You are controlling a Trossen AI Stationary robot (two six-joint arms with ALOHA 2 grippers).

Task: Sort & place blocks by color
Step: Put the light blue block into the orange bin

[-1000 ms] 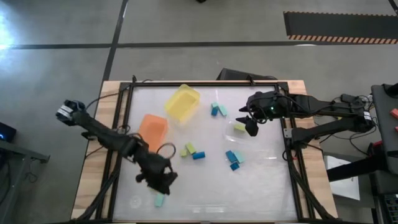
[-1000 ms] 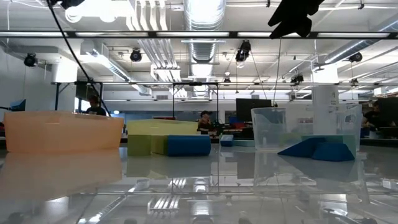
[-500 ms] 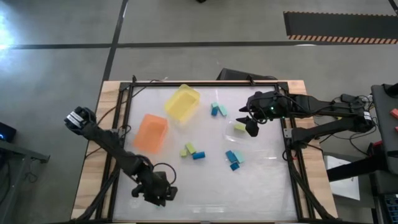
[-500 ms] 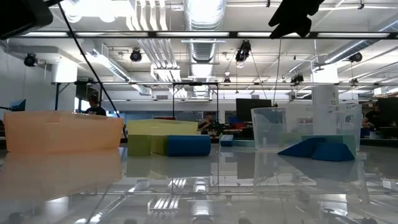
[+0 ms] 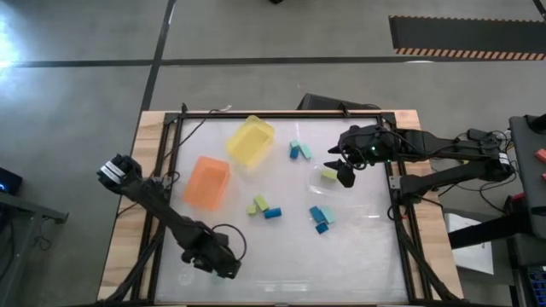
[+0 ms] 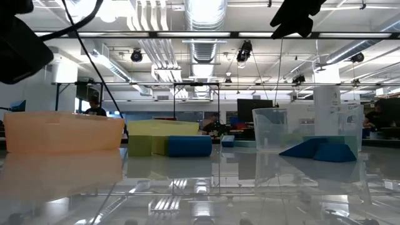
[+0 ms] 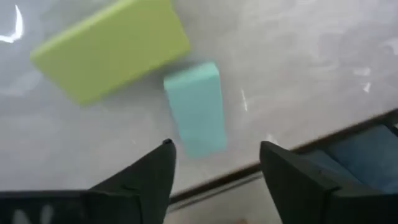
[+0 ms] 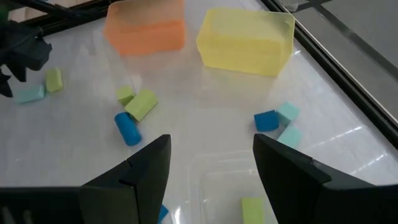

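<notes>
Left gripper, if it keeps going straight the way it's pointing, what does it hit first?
Most likely the light teal block, lying between the open fingers of the left gripper. The yellow-green block lies just beyond it.

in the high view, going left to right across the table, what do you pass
Left gripper → orange bin → yellow bin → yellow-green and blue blocks → teal and blue trio → blue and teal cluster → right gripper over the clear dish
</notes>
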